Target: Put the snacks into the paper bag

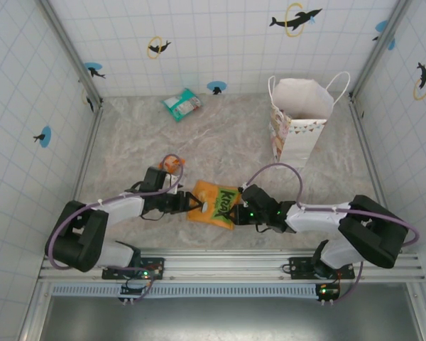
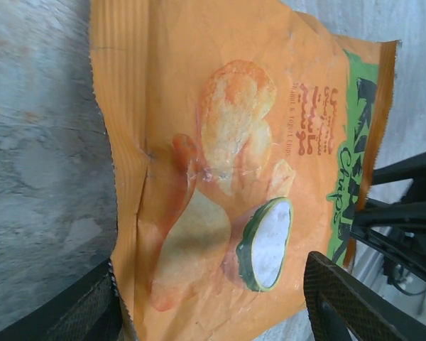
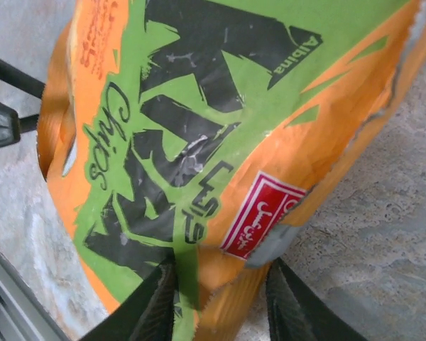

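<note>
Lower centre, right gripper is closing on the chip bag end, likely for lifting; left gripper straddles the other end, open

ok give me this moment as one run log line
left gripper: open, astride orange chips packet | right gripper: closing on its opposite edge | paper bag: upright, far right

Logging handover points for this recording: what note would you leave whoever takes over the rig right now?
Left pincer: open, straddling the large orange packet at its left end.
Right pincer: closing on that packet's right end.
Paper bag: upright, open, far right; inside not visible.
Teal-white packet lies far back; small orange packet sits beside the left arm.
Left: bag these three packets.
</note>
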Robot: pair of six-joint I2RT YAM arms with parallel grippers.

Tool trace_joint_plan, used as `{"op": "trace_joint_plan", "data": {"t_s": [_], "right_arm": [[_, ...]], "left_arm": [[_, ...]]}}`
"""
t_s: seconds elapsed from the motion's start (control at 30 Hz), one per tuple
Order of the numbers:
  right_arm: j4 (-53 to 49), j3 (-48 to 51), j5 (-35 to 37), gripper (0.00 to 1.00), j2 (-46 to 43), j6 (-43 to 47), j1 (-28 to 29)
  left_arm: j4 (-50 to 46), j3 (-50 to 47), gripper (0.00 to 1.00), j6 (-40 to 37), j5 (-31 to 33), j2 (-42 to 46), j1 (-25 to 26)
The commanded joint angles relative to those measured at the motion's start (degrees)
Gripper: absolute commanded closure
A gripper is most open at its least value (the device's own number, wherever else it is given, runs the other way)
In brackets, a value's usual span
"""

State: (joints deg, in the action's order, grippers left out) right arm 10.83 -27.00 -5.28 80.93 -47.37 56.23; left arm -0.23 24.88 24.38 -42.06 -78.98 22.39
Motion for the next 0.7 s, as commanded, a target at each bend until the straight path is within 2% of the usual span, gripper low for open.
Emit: {"op": "trace_joint_plan", "data": {"t_s": [0.0,0.13,0.43,0.53,0.67], "right_arm": [[2.61,0.23,-1.31,0.67,1.63,-0.07,-0.46],[3.53,0.25,-2.14,0.71,2.81,-0.08,-0.75],[5.87,0.69,-2.94,0.72,3.63,-0.35,-1.34],[6.12,0.72,-2.98,0.72,3.24,-0.44,-1.38],[5.86,1.25,-2.21,0.7,1.74,-0.39,-1.38]], "left_arm": [[-1.42,-2.38,0.35,1.07,-1.17,-2.61,-0.15],[1.66,-3.36,0.37,2.58,-4.03,-3.26,-0.16],[8.67,-4.92,0.42,6.76,-8.73,-4.36,-0.13],[8.22,-4.51,0.48,6.82,-8.78,-4.4,-0.03],[4.56,-3.71,0.62,4.81,-6.51,-3.59,0.02]]}}
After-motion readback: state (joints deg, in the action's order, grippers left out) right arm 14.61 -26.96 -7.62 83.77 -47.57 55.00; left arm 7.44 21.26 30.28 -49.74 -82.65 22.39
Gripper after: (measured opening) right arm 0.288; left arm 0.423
